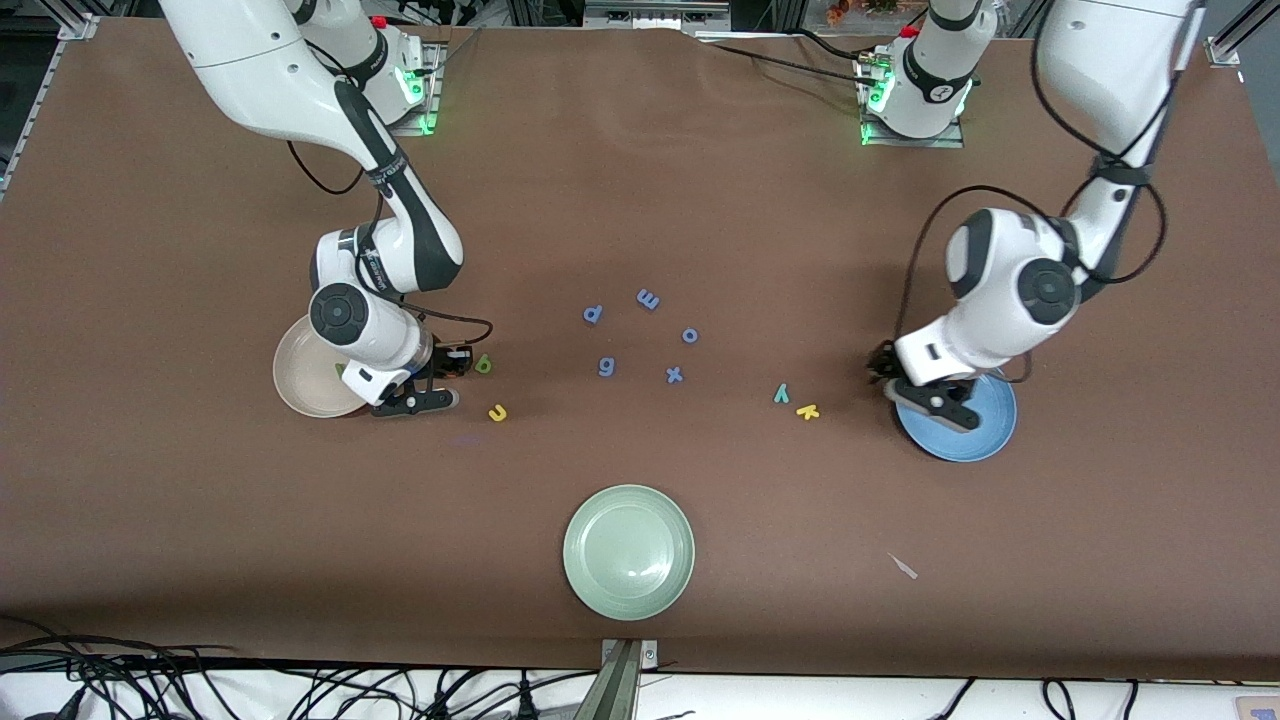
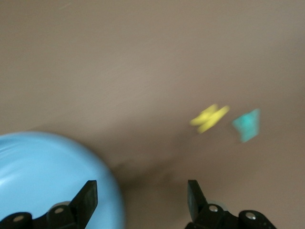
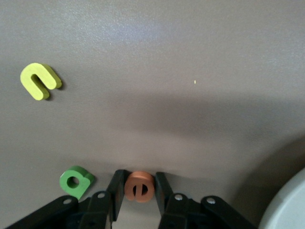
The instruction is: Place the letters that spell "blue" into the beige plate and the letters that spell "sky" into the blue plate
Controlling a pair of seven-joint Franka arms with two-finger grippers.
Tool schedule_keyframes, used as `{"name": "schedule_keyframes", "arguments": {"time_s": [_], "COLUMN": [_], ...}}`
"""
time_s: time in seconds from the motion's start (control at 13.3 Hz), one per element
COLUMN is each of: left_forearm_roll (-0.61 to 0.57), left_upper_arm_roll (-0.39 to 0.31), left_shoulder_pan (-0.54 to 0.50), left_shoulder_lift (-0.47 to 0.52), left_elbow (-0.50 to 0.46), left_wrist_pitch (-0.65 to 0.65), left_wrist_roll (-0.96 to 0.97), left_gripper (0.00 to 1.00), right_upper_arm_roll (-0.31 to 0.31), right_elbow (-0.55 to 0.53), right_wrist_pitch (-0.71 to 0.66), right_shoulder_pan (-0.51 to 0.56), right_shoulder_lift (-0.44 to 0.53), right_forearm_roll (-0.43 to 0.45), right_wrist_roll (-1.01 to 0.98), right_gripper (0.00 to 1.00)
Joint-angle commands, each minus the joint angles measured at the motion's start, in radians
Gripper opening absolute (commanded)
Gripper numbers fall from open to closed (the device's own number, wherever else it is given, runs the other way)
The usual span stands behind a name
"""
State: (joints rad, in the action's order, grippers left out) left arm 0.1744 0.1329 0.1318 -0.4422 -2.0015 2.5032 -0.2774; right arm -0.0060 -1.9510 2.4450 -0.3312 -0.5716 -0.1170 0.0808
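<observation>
Front view: you look down from high across the table [image 1: 640,200], facing both arm bases.
Left wrist view: close above the blue plate [image 2: 43,171], also seen in front [image 1: 990,430].
Right wrist view: close, sharing the yellow u [image 3: 40,81] [image 1: 497,412].

Brown table [image 1: 640,180]: three plates [image 1: 628,552], scattered letters [image 1: 674,375], small paper scrap [image 1: 903,566].

L hand [image 2: 140,198] low, fingers apart. R hand [image 3: 139,191] low, fingers pinched in.

Loose letters on table [image 1: 700,200], no other readable text
</observation>
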Motion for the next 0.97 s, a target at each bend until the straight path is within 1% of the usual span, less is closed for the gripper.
{"name": "schedule_keyframes", "arguments": {"time_s": [0.0,0.07,0.15,0.3,0.38,0.53,0.6,0.67,0.75,0.82,0.9], "left_forearm_roll": [0.071,0.07,0.067,0.063,0.062,0.062,0.06,0.059,0.053,0.03,0.008], "left_upper_arm_roll": [-0.007,-0.009,-0.009,-0.009,-0.009,-0.009,-0.009,-0.01,-0.012,-0.012,-0.015], "left_shoulder_pan": [0.084,0.089,0.089,0.089,0.089,0.095,0.112,0.118,0.118,0.118,0.118], "left_shoulder_lift": [-0.117,-0.139,-0.154,-0.164,-0.164,-0.177,-0.191,-0.199,-0.207,-0.211,-0.214], "left_elbow": [0.116,0.127,0.125,0.127,0.127,0.135,0.135,0.135,0.135,0.135,0.135], "left_wrist_pitch": [0.002,0.008,0.041,0.055,0.055,0.055,0.057,0.066,0.084,0.094,0.094], "left_wrist_roll": [0.043,0.043,0.04,0.03,0.026,0.026,0.026,0.026,0.024,0.024,0.024], "left_gripper": [0.84,0.84,0.82,0.76,0.72,0.68,0.68,0.68,0.68,0.67,0.66], "right_upper_arm_roll": [0.0,0.0,-0.002,-0.02,-0.06,-0.148,-0.19,-0.212,-0.225,-0.232,-0.233], "right_elbow": [-0.017,0.004,0.05,0.148,0.158,0.152,0.146,0.135,0.126,0.124,0.122], "right_wrist_pitch": [0.011,-0.003,-0.092,-0.272,-0.332,-0.374,-0.382,-0.382,-0.38,-0.382,-0.38], "right_shoulder_pan": [-0.003,-0.003,-0.002,0.014,0.014,0.014,0.014,0.014,0.014,0.015,0.017], "right_shoulder_lift": [0.004,0.012,0.015,0.022,0.036,0.05,0.05,0.047,0.045,0.041,0.038], "right_forearm_roll": [-0.01,-0.013,-0.013,-0.001,0.0,-0.001,-0.001,-0.003,-0.003,-0.007,-0.009], "right_wrist_roll": [-0.018,-0.022,-0.026,-0.065,-0.117,-0.282,-0.336,-0.345,-0.343,-0.333,-0.329], "right_gripper": [0.02,0.01,0.0,0.0,0.0,0.0,0.01,0.05,0.08,0.45,0.99]}}
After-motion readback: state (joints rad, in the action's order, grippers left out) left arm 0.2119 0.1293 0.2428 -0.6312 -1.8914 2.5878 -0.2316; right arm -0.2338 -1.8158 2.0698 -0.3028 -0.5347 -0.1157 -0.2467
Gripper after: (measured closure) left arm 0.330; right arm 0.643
